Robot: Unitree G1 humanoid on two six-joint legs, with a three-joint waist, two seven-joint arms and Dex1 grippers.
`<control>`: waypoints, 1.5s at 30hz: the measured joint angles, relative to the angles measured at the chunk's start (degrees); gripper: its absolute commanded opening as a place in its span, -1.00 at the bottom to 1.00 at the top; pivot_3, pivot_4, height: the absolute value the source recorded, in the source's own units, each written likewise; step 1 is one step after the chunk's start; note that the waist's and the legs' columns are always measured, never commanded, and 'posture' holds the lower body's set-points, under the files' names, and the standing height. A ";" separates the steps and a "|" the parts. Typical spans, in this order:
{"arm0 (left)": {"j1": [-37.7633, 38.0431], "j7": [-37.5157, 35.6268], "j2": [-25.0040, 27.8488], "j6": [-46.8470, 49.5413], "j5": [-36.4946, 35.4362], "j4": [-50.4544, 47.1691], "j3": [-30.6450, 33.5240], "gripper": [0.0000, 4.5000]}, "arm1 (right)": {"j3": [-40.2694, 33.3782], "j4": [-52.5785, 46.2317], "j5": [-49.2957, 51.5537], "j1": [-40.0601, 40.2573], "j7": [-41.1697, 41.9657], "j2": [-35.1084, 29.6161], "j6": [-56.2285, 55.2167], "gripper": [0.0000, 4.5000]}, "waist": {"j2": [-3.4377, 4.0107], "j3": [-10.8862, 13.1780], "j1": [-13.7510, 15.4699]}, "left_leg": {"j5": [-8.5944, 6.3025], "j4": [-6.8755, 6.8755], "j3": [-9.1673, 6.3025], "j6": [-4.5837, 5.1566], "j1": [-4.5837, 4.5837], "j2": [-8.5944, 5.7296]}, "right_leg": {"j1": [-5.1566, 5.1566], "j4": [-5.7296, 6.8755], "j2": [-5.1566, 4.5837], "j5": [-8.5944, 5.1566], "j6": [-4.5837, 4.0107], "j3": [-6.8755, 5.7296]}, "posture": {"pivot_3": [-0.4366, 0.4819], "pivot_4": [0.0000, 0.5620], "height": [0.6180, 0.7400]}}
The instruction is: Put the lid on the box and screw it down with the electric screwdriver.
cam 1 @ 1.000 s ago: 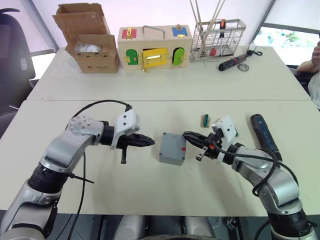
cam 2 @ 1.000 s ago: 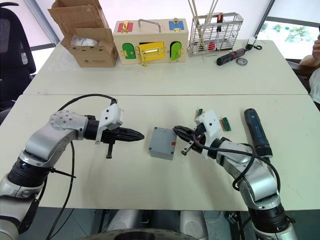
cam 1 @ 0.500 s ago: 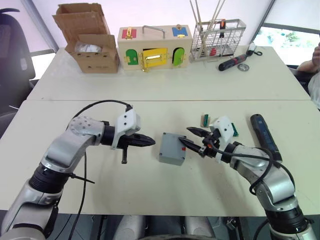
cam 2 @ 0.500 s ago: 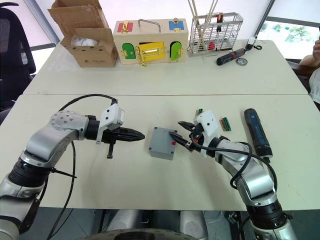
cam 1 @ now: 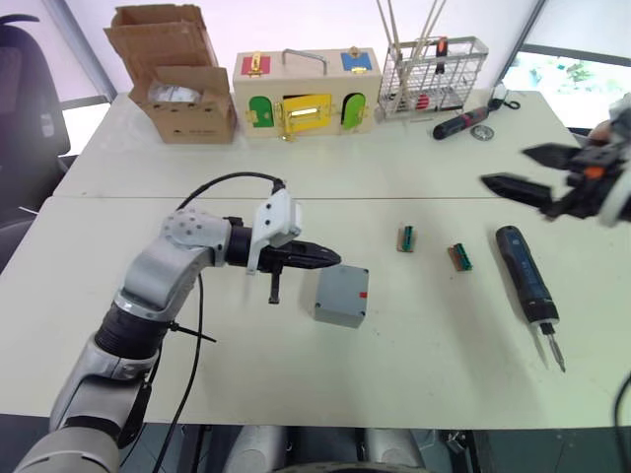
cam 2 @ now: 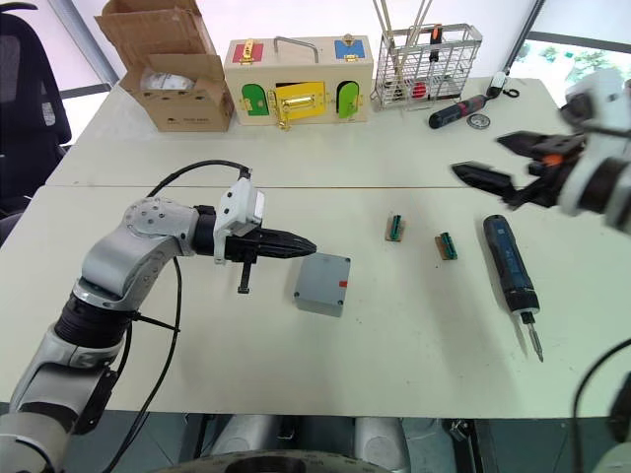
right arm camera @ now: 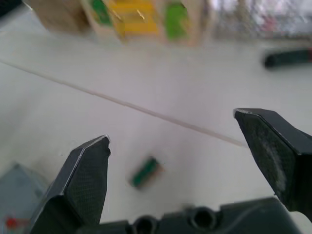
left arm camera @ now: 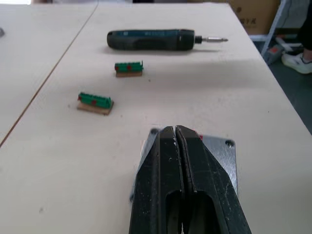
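Beside the square grey plastic box (cam 1: 341, 295), left tool (cam 1: 333, 260) pinched closed; right tool (cam 1: 520, 169) splayed wide.

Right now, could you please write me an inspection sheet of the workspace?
Surface: two pale tables pushed together.
Job's things: grey box closed, lid on; electric screwdriver lying flat to its right.
Clutter: two green connectors, hand screwdriver, wire basket, wooden box, cardboard box.
Grippers: left gripper shut, tips at the box's upper left edge; right gripper open, raised above the electric screwdriver.
Cables: black cable looping over the left arm.
Surroundings: black chair, a person's arm.
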 measured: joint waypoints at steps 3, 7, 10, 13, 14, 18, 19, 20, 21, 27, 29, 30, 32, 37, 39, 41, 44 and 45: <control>0.65 1.42 -1.30 -1.15 0.57 -1.74 -0.73 -1.00 | 7.67 6.73 -1.57 -0.22 4.85 -7.02 3.52 1.00 | 0.00 0.00 -0.10 | -0.02 0.07 0.13 0.03 0.00 0.00 | 0.00 -0.03 -0.03 0.00 0.00 0.06 | -0.05 -0.47 1.00; 2.94 4.64 -3.67 -2.22 1.36 -4.62 -1.57 -1.00 | 19.40 13.81 -5.32 -0.15 14.49 -11.22 2.04 1.00 | 0.01 0.00 -0.13 | -0.05 0.15 0.21 0.09 0.01 0.02 | 0.00 -0.01 -0.02 0.00 0.00 0.11 | -0.05 -0.47 1.00; 4.27 6.30 -4.12 -2.23 2.17 -6.07 -3.19 -1.00 | 29.07 18.14 -11.08 -3.80 19.48 -10.73 -1.06 1.00 | 0.09 0.01 -0.08 | -0.03 0.15 0.26 0.05 0.00 0.00 | -0.06 0.02 -0.03 0.00 0.01 0.15 | -0.05 -0.47 1.00; 5.58 8.14 -4.39 -2.06 2.56 -7.08 -3.47 -1.00 | 36.51 22.54 -17.92 -8.95 23.28 -9.49 -3.33 1.00 | 0.15 0.01 -0.05 | -0.03 0.14 0.28 0.04 0.00 0.01 | -0.10 0.02 -0.02 0.00 0.01 0.16 | -0.05 -0.47 1.00; 5.68 8.64 -4.48 -1.91 2.63 -7.34 -3.43 -1.00 | 37.97 23.69 -19.49 -10.03 24.34 -9.03 -3.55 1.00 | 0.15 0.01 0.02 | -0.03 0.13 0.28 0.04 0.00 0.01 | -0.10 0.02 -0.02 0.00 0.01 0.16 | -0.05 -0.47 1.00; 6.11 10.16 -4.54 -0.85 2.32 -8.63 -3.36 -1.00 | 43.59 28.58 -24.48 -13.22 27.73 -6.29 -2.28 1.00 | 0.15 0.01 0.35 | -0.03 0.15 0.26 0.04 -0.01 -0.02 | -0.09 0.01 -0.05 0.00 0.01 0.16 | -0.05 -0.47 1.00; 6.49 10.56 -4.56 -0.55 2.10 -8.93 -3.32 -1.00 | 44.17 29.79 -25.21 -13.53 28.23 -5.55 -1.76 1.00 | 0.15 0.01 0.40 | -0.03 0.14 0.26 0.04 -0.02 -0.02 | -0.09 0.01 -0.05 0.00 0.01 0.16 | -0.05 -0.47 1.00; 7.19 10.95 -4.55 -0.31 1.90 -9.23 -3.29 -1.00 | 44.57 31.30 -25.82 -13.96 28.51 -4.40 -0.76 1.00 | 0.15 0.01 0.34 | -0.03 0.14 0.26 0.03 -0.01 -0.01 | -0.09 0.01 -0.04 0.00 0.01 0.16 | -0.05 -0.47 1.00; 7.73 11.18 -4.56 0.16 1.80 -9.48 -3.31 -1.00 | 45.01 32.30 -26.33 -14.01 28.71 -3.46 -0.08 1.00 | 0.14 0.01 0.34 | -0.03 0.14 0.25 0.03 -0.02 -0.01 | -0.10 0.01 -0.04 0.00 0.00 0.16 | -0.05 -0.47 1.00; 8.38 12.19 -4.35 1.15 1.32 -10.55 -3.30 -1.00 | 46.97 35.43 -29.87 -14.43 28.76 0.61 0.69 1.00 | 0.16 0.00 0.40 | -0.02 0.16 0.25 0.02 -0.02 -0.02 | -0.08 0.01 -0.04 0.00 0.00 0.15 | -0.05 -0.47 1.00; 8.38 12.41 -4.39 1.52 1.30 -10.56 -3.31 -1.00 | 46.97 36.23 -30.94 -14.87 28.75 1.39 0.66 1.00 | 0.15 0.00 0.41 | -0.02 0.17 0.24 0.02 -0.02 -0.02 | -0.07 0.01 -0.04 0.00 0.00 0.15 | -0.05 -0.47 1.00; 8.38 12.55 -4.51 1.59 1.31 -10.55 -3.32 -1.00 | 46.99 36.34 -31.52 -14.92 28.80 1.68 0.58 0.90 | 0.13 -0.01 0.38 | -0.02 0.19 0.22 0.02 -0.02 -0.01 | -0.05 0.01 -0.03 0.00 0.00 0.13 | -0.05 -0.47 1.00; 8.38 12.95 -4.63 1.64 1.32 -10.55 -3.36 -1.00 | 47.11 36.63 -33.09 -14.98 28.57 2.29 -0.11 0.66 | 0.08 -0.04 0.32 | -0.02 0.22 0.22 0.02 -0.01 -0.01 | -0.02 0.00 -0.03 0.00 0.00 0.13 | -0.05 -0.47 1.00; 8.39 13.50 -4.56 1.66 1.33 -10.55 -3.36 -1.00 | 47.27 37.46 -35.61 -14.84 28.70 2.72 -1.86 0.00 | 0.08 -0.04 0.36 | -0.03 0.22 0.22 0.02 -0.01 -0.02 | -0.02 0.00 -0.03 0.00 0.00 0.13 | -0.05 -0.47 1.00; 8.40 13.64 -4.56 1.67 1.33 -10.54 -3.37 -1.00 | 47.01 37.15 -36.12 -14.29 29.23 2.65 -2.27 -0.12 | 0.07 -0.04 0.36 | -0.03 0.21 0.17 0.02 -0.01 -0.01 | -0.01 0.00 -0.03 0.00 0.00 0.09 | -0.05 -0.47 1.00; 8.40 13.74 -4.56 1.67 1.33 -10.52 -3.37 -1.00 | 46.46 35.83 -36.68 -13.17 29.46 2.44 -2.46 -0.12 | 0.04 -0.06 0.49 | -0.03 0.22 0.13 0.02 -0.01 -0.01 | 0.01 0.00 -0.03 0.00 0.00 0.07 | -0.05 -0.47 1.00; 8.39 13.90 -4.57 1.66 1.34 -10.51 -3.38 -1.00 | 45.48 34.59 -37.08 -11.63 29.48 1.95 -2.45 -0.12 | 0.00 -0.09 1.04 | -0.03 0.23 0.12 0.02 -0.01 -0.01 | 0.02 0.00 -0.02 0.00 0.00 0.06 | -0.05 -0.47 1.00; 8.39 13.97 -4.58 1.66 1.34 -10.51 -3.38 -1.00 | 45.25 34.09 -37.24 -11.13 29.48 1.79 -2.39 -0.12 | -0.02 -0.10 1.24 | -0.03 0.23 0.11 0.01 0.00 -0.01 | 0.02 0.00 -0.02 0.00 0.00 0.06 | -0.05 -0.47 1.00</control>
